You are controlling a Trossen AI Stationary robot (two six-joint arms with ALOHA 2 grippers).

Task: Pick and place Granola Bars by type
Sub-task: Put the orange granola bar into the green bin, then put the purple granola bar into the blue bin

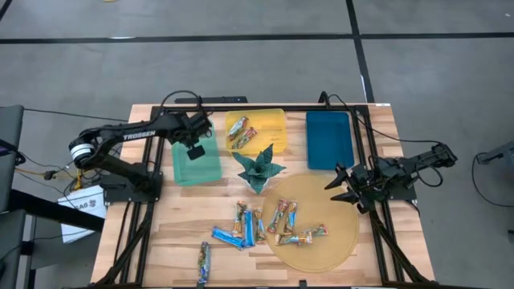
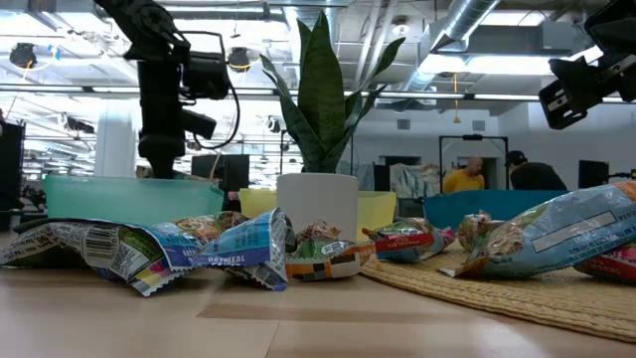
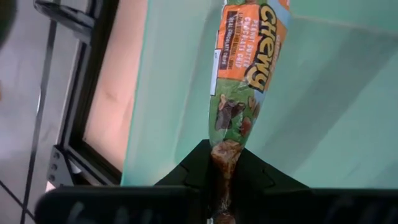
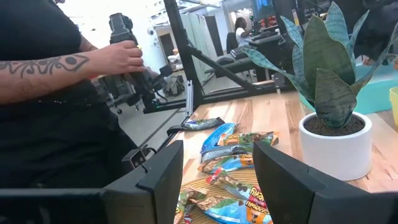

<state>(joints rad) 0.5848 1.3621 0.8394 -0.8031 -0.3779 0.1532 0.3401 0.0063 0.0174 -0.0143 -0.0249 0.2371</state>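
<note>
A wooden tabletop [image 1: 177, 217] carries three bins and a round mat. At ten o'clock the left hand [image 1: 195, 149] hangs over the green bin [image 1: 210, 170], pinching one orange granola bar [image 3: 244, 68] by its end. The right hand [image 1: 344, 185], fingers spread, waits at three o'clock. Loose bars [image 1: 241, 229] lie at six o'clock.

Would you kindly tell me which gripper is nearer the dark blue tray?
Right: the right gripper sits just below the dark blue tray, while the left gripper hovers over the green tray.
</note>
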